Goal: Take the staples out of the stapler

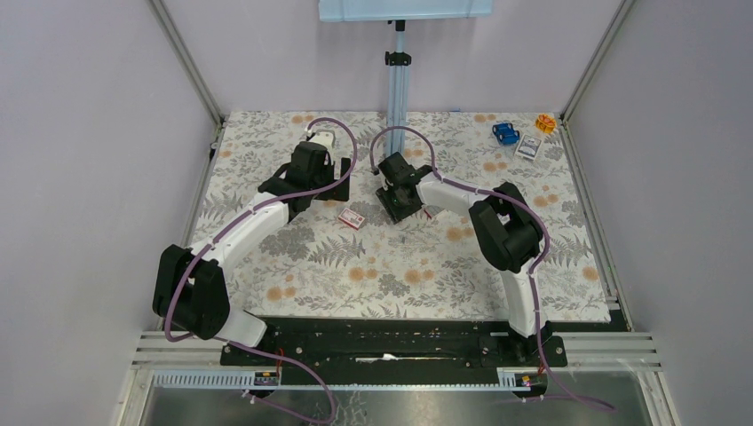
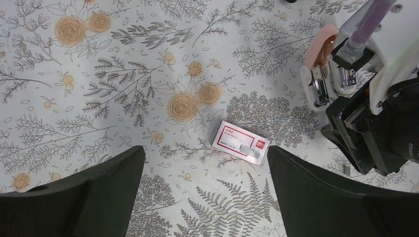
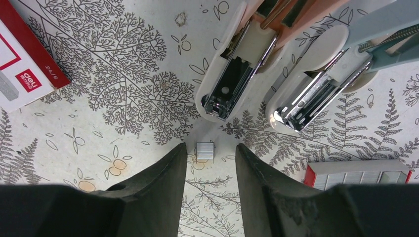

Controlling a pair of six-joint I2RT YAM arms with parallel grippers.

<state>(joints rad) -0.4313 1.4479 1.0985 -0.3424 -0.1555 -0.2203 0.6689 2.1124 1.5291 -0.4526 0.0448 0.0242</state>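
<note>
though top view hides them, staples [image 3: 204, 150] lie within parted right claw [image 3: 211, 149].

The stapler [image 3: 232, 81] is running off the top edge of the right wrist view, hinge end unseen. From overhead the right gripper [image 1: 402, 204] is covering it almost wholly. The staple box [image 3: 22, 59] at ten o'clock is being cropped by the left edge. Far off at one o'clock, a blue thing [image 1: 505, 133] and an orange thing [image 1: 545, 122] are showing too small to identify.

On floral table [image 1: 400, 275]: stapler [image 3: 232, 84], staples [image 3: 204, 150], box [image 3: 20, 69]
</note>
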